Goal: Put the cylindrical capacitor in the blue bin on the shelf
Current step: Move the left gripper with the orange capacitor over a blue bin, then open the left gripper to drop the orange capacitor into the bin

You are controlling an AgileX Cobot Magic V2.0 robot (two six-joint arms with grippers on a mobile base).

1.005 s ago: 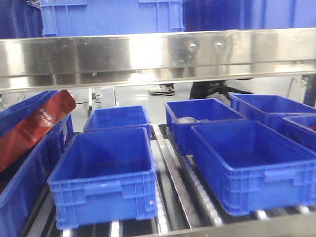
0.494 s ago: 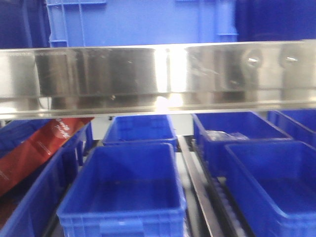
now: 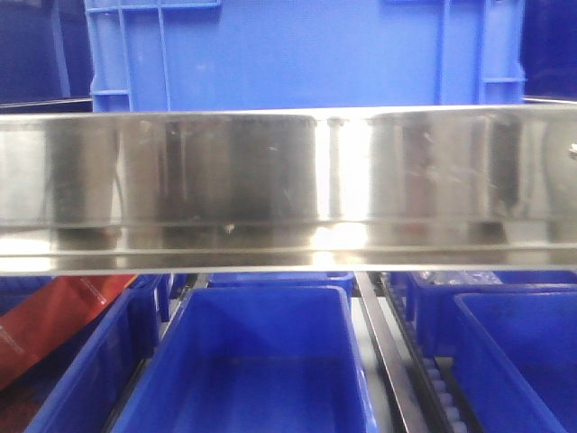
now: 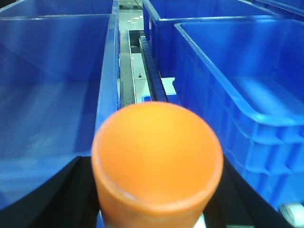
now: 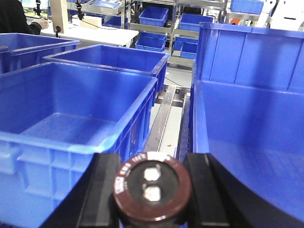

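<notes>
One cylindrical capacitor (image 5: 152, 190) was counted. It was clamped between the black fingers (image 5: 102, 190) of the right gripper (image 5: 152, 183), with its two-terminal end turned to the wrist camera. It was held low at bin height, in front of the metal track (image 5: 166, 114) that ran between two bins, and was over neither. The left blue bin (image 5: 71, 109) stood on one side and the right blue bin (image 5: 251, 128) on the other. One more bin (image 5: 114, 57) was counted behind the left one, which made three close by. Smaller ones on far racks were left uncounted.

Progress was judged as follows: the pick was done and the part had been brought in among the bins. The shift over a bin and the release were not yet done. No capacitor was seen lying in any bin.

One orange cylinder (image 4: 156, 156) was gripped by the left gripper (image 4: 156, 190), with a black finger pressed to each side and blue bins to either side of it.

In the front view, one broad steel rail of the shelf (image 3: 288, 180) was seen, with three bins on the tier above (image 3: 306, 54). At least four were made out below, among them the centre bin (image 3: 261, 361). One red packet (image 3: 54, 316) was noted at lower left. No gripper was caught in that view.
</notes>
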